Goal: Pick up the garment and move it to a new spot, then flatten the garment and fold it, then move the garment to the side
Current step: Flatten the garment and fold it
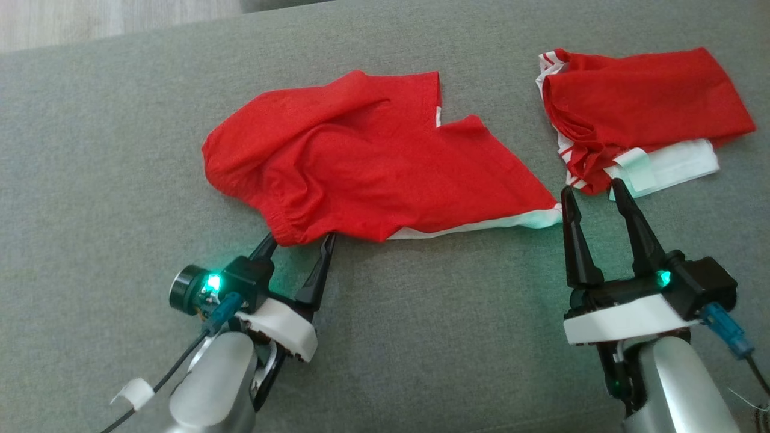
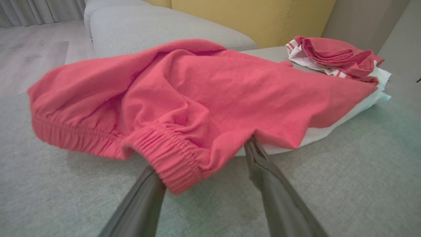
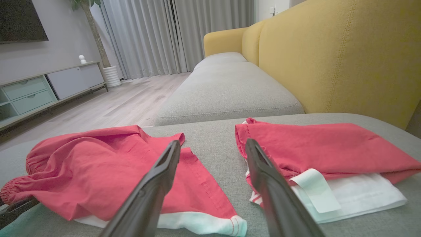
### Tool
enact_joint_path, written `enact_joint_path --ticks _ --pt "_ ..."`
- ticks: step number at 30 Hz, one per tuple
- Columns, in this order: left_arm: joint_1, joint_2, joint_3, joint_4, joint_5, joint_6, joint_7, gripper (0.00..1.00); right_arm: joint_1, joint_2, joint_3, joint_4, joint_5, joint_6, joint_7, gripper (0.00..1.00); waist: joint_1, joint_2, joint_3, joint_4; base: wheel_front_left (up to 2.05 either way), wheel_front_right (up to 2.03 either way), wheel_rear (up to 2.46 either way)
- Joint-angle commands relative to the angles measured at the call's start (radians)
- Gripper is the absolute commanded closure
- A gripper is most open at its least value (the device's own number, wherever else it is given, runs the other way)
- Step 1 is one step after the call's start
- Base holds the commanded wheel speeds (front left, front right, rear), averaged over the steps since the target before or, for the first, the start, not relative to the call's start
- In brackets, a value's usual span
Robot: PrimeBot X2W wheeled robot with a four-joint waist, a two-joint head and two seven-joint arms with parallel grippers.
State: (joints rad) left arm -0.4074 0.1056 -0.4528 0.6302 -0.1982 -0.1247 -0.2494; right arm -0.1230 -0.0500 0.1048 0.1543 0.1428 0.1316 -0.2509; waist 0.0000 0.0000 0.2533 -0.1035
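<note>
The left end effector (image 1: 299,245) is seen with its jaws spread wide, one finger set to each side of the gathered elastic waistband of the red garment (image 1: 361,162); the cloth is draped over the fingertips and no pinch is made. The right end effector (image 1: 592,189) is likewise held wide, with nothing gripped. Its tips are placed in the gap between that garment's white-trimmed hem and a second red garment (image 1: 643,108), which is folded over white cloth at the right. The red garment is laid crumpled near the middle of a grey sofa cushion (image 1: 421,337). Its long axis is run from left to right across the head view, the waistband pointed towards the left end effector and the hem corner towards the right one. Beyond the cushion, a yellow sofa back (image 3: 329,59), grey curtains (image 3: 158,33), a pale wooden floor (image 3: 115,102) and a low cabinet (image 3: 39,89) are shown
</note>
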Motion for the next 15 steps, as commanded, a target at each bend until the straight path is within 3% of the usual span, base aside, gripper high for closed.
enact_joint_path --ticks 1,2,3,4,15 --pt "-0.015 0.024 0.019 -0.03 -0.012 -0.005 -0.012 0.0 -0.026 0.0 0.019 -0.03 0.006 -0.001 -0.011 0.0 0.0 0.0 0.001 -0.001 0.0 0.0 0.0" --pt "-0.016 0.026 0.013 -0.029 -0.014 -0.005 -0.012 0.0 -0.026 0.0 0.02 -0.031 0.006 -0.001 -0.011 0.0 0.0 0.0 0.002 -0.002 0.0 0.0 0.0" --pt "-0.018 0.028 0.002 -0.029 -0.018 -0.005 -0.012 0.57 -0.026 0.0 0.019 -0.03 0.006 -0.001 -0.011 0.0 0.0 0.0 0.004 -0.002 0.0 0.0 0.0" --pt "-0.021 0.03 -0.011 -0.031 -0.022 -0.006 -0.012 1.0 -0.026 0.0 0.017 -0.027 0.005 -0.001 -0.011 0.0 0.0 0.0 0.005 -0.003 0.0 0.0 0.0" --pt "-0.011 0.062 -0.019 -0.071 -0.056 -0.005 -0.012 1.0 -0.027 0.0 -0.049 0.101 -0.048 -0.001 -0.002 0.0 0.0 0.0 -0.003 0.036 0.0 0.0 0.0"
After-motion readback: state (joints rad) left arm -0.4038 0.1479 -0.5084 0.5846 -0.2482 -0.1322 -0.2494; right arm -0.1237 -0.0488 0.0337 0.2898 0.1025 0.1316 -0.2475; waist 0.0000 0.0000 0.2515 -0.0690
